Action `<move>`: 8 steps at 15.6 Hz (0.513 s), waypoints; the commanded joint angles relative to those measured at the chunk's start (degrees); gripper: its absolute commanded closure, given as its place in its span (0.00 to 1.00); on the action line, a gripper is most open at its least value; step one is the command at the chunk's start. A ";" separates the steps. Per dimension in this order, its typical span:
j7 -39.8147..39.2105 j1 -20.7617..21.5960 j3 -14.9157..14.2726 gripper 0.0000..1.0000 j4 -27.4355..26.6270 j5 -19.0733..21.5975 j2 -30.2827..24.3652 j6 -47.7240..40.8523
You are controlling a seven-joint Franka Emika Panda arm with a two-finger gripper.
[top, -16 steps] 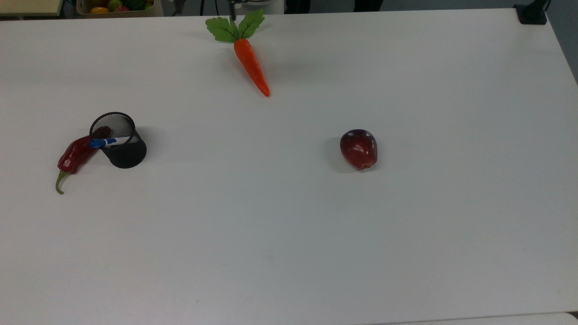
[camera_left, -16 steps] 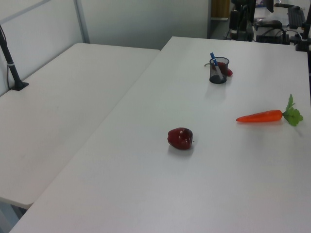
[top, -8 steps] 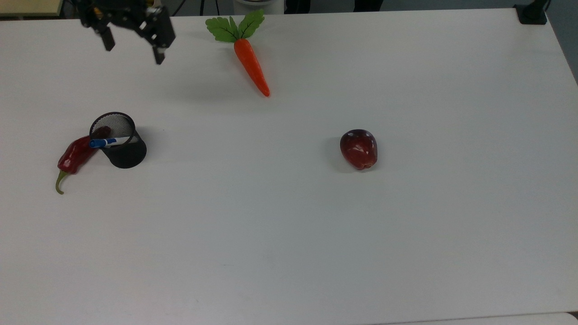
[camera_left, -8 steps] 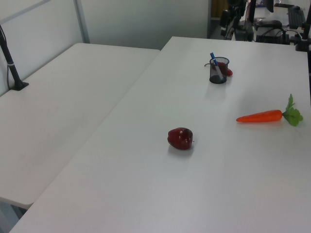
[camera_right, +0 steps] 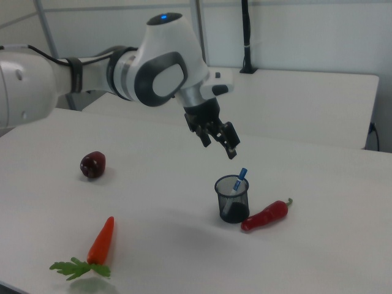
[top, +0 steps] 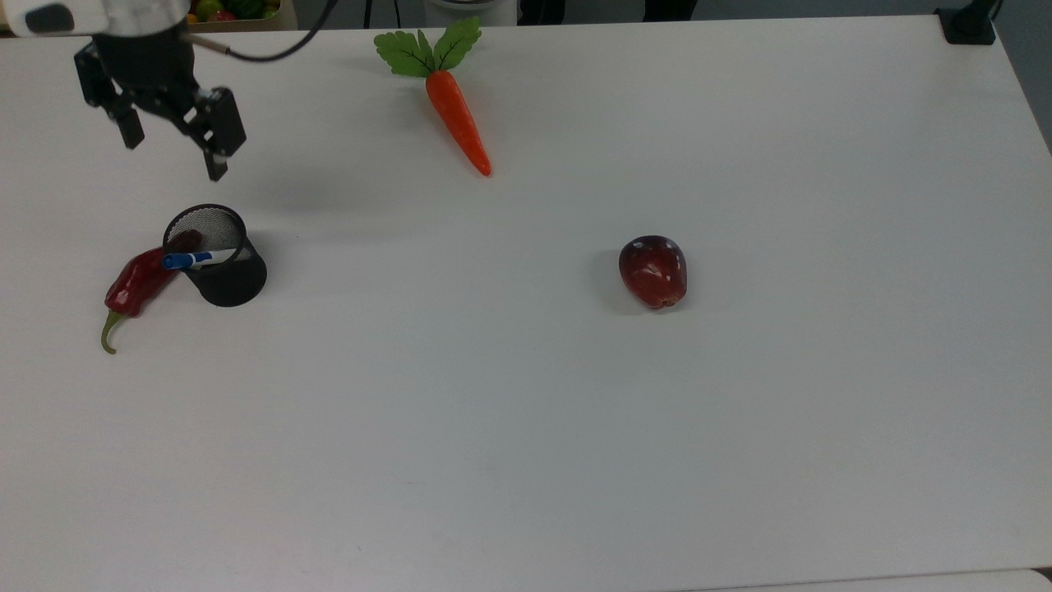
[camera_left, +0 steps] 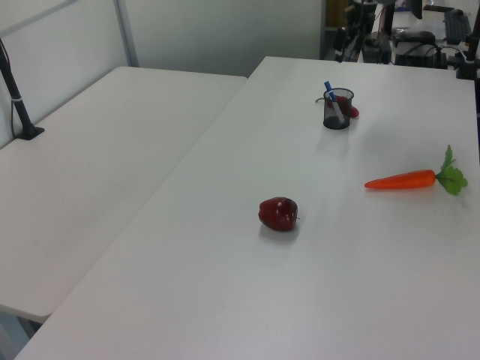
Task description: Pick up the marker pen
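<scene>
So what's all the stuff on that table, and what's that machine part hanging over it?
marker pen: one, white with blue cap, leaning inside the cup
cup: one, black mesh, near the top view's left edge
chilli pepper: one, red with green stem, touching the cup
carrot: one, orange with green leaves, at the top view's upper middle
apple: one, dark red, alone at the top view's right of centre
table: one, white
gripper: one, black, open, above the table near the cup

Bright, even overhead light, soft faint shadows on the table (top: 575, 411), mild graininess
</scene>
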 commanded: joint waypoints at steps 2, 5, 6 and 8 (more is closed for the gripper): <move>0.08 -0.87 0.02 0.00 0.02 -0.98 3.76 6.67; 0.07 -0.87 0.02 0.08 -0.06 -1.06 6.39 10.62; 0.08 -0.87 0.02 0.13 -0.15 -1.06 7.19 11.77; 0.08 -0.96 0.02 0.24 -0.33 -1.06 8.33 13.88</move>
